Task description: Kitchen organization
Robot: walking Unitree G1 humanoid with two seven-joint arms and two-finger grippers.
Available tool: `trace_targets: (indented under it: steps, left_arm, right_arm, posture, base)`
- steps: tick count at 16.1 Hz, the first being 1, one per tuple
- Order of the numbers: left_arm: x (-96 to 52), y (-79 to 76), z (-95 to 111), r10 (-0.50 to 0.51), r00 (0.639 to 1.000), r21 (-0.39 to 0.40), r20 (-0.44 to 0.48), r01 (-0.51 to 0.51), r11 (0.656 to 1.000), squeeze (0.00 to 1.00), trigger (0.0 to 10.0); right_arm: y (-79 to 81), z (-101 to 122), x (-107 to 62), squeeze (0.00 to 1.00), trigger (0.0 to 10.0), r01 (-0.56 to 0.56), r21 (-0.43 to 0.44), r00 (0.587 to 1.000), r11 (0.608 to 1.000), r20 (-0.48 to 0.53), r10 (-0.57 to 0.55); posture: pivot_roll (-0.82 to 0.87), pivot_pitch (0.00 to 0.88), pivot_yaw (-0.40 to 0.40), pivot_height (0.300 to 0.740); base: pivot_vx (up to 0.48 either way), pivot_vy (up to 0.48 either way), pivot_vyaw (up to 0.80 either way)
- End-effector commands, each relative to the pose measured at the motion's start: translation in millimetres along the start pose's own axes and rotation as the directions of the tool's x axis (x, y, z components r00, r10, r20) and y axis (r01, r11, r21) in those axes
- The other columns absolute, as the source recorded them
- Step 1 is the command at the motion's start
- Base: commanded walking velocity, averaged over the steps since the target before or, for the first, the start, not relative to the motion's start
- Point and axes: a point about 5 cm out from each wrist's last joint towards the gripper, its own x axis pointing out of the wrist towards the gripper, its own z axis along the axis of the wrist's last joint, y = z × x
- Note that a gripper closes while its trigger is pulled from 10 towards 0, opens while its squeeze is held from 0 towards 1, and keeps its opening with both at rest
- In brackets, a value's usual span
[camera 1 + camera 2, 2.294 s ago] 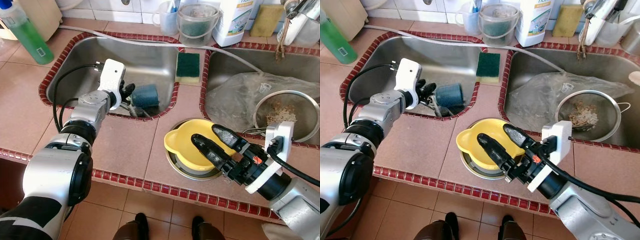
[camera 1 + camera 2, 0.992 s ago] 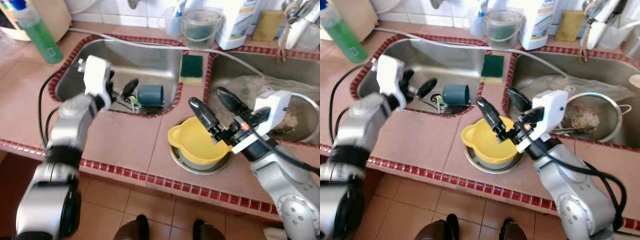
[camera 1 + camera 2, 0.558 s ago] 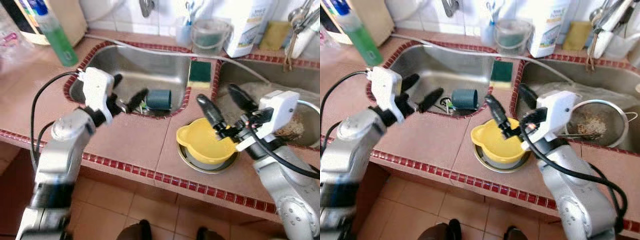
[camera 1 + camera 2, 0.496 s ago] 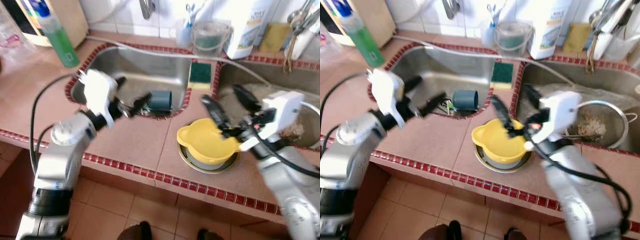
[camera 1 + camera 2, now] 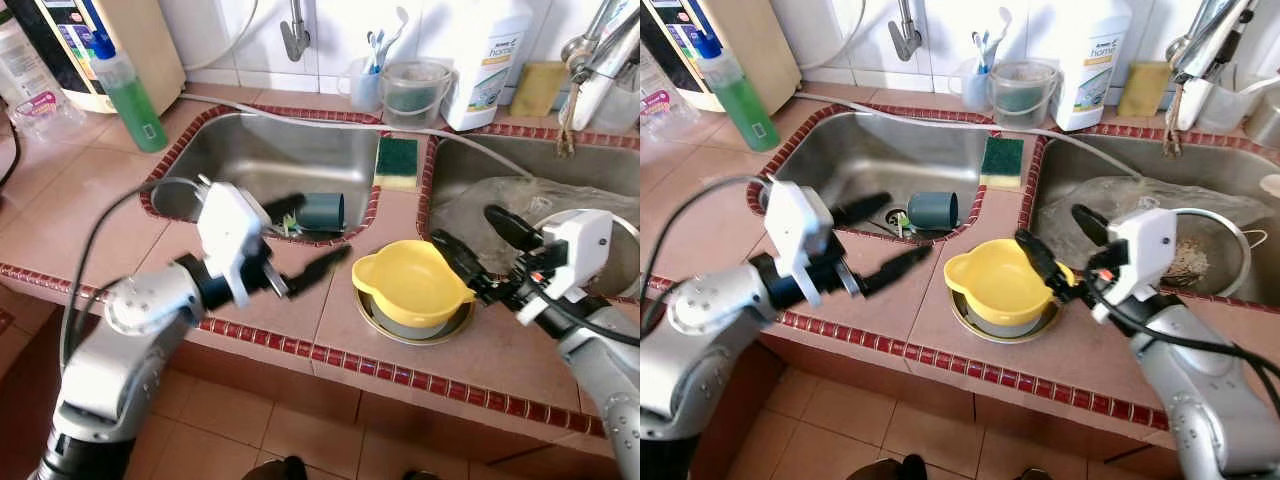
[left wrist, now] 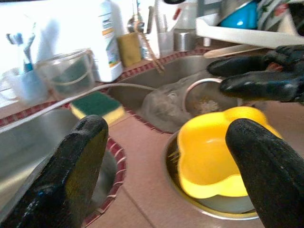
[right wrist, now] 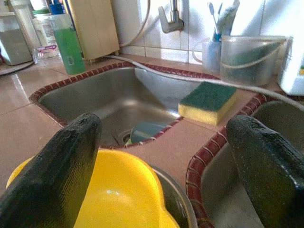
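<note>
Terracotta-tiled counter, red-brick trim, twin steel sinks. Left eye view: yellow plastic bowl upright, mouth up, nested in a round metal pan between the basins; dark teal cup on its side in the left sink, long axis across it. Left gripper spread wide, empty. Right gripper splayed beside the bowl. Right wrist view: green-and-yellow sponge on the divider.

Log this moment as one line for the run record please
left gripper: open, above counter by left sink | right gripper: open, beside yellow bowl | bowl sits in metal dish | teal cup lying in left sink
</note>
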Motion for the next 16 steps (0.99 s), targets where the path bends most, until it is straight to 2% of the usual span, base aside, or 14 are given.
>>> trace_targets:
  steps: [1, 4, 8, 10, 13, 16]
  left_arm:
    - [-1.3, -6.8, 3.7, -0.037, 0.999, 0.029, -0.002, 0.037, 0.999, 0.0, 10.0]
    - [0.0, -21.8, 4.9, -0.101, 0.995, 0.049, -0.013, 0.101, 0.994, 0.0, 10.0]
    - [1.5, -30.6, 10.3, -0.141, 0.99, 0.068, -0.013, 0.142, 0.988, 0.0, 10.0]
    - [1.0, -33.7, 16.3, -0.155, 0.988, 0.081, -0.009, 0.156, 0.984, 0.0, 10.0]
    - [1.8, -36.0, 26.0, -0.165, 0.986, 0.102, 0.016, 0.162, 0.981, 0.0, 10.0]
    - [2.9, -39.2, 37.8, -0.166, 0.984, 0.086, 0.06, 0.161, 0.983, 0.0, 10.0]
  right_arm:
    - [-4.6, 1.6, -1.2, 0.0, 10.0, -0.008, 0.025, 1.0, 1.0, 0.008, 0.007]
    - [-12.5, -5.0, -1.5, 0.0, 10.0, -0.057, 0.088, 0.998, 0.995, -0.026, 0.059]
    - [-21.9, -11.9, 5.7, 0.0, 10.0, -0.127, 0.149, 0.988, 0.981, -0.073, 0.139]
    - [-26.5, -12.4, 12.0, 0.0, 10.0, -0.205, 0.19, 0.964, 0.96, -0.132, 0.231]
    - [-31.2, -8.6, 18.0, 0.0, 10.0, -0.282, 0.257, 0.932, 0.924, -0.156, 0.327]
    - [-36.0, -9.2, 20.2, 0.0, 10.0, -0.346, 0.298, 0.892, 0.89, -0.19, 0.411]
  posture:
    - [-0.15, 0.132, 0.118, 0.74]
    - [-0.16, 0.13, 0.116, 0.74]
    - [-0.15, 0.133, 0.106, 0.74]
    - [-0.15, 0.141, 0.097, 0.74]
    - [-0.14, 0.144, 0.087, 0.74]
    - [-0.13, 0.147, 0.074, 0.74]
  base:
    - [0.0, 0.0, 0.0]
    - [0.0, 0.0, 0.0]
    - [0.0, 0.0, 0.0]
    - [0.0, 0.0, 0.0]
    - [0.0, 0.0, 0.0]
    - [0.0, 0.0, 0.0]
